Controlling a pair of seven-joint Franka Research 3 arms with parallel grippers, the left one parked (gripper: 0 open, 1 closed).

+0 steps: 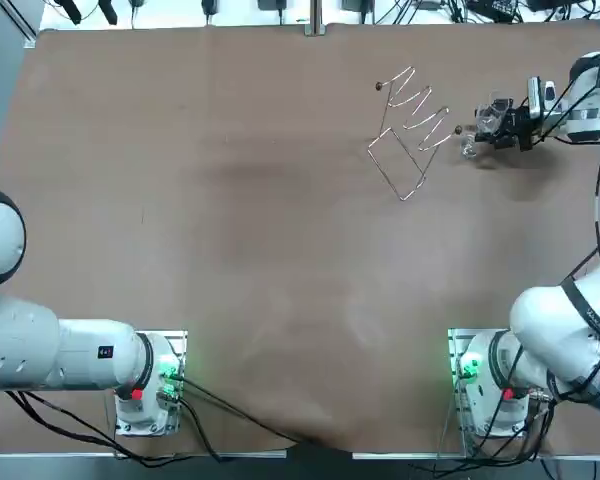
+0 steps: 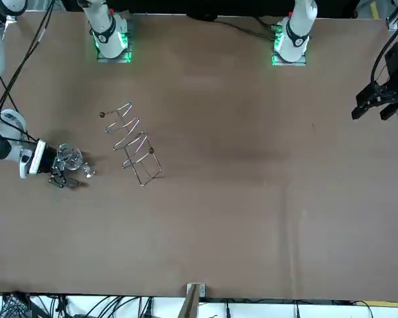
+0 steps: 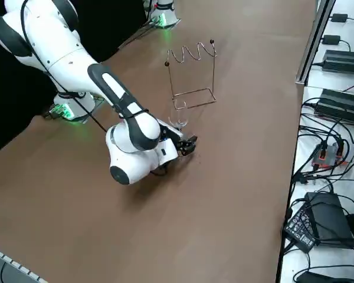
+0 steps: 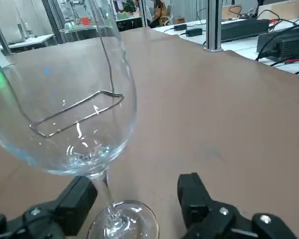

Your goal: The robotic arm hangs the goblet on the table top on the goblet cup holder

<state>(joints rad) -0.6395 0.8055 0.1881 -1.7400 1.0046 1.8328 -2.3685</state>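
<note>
A clear goblet [image 4: 72,99] stands upright on the brown table, also visible in the top view [image 1: 492,118] and the front view [image 2: 69,157]. My right gripper [image 4: 134,199] is low at the table's far right, open. Its black fingers [image 4: 77,199] flank the goblet's stem just above the foot, and the stem is nearer one finger. In the right side view the gripper [image 3: 187,143] sits just in front of the goblet [image 3: 178,117]. The wire goblet holder [image 1: 410,130] stands a short way to the goblet's left, with its wavy top rail empty [image 3: 192,53].
The table's far edge [image 1: 310,28] has a post and cables behind it. Past the table's right edge [image 3: 304,53] lie power supplies and cables on a white bench. Bare brown tabletop [image 1: 230,220] spreads to the left of the holder.
</note>
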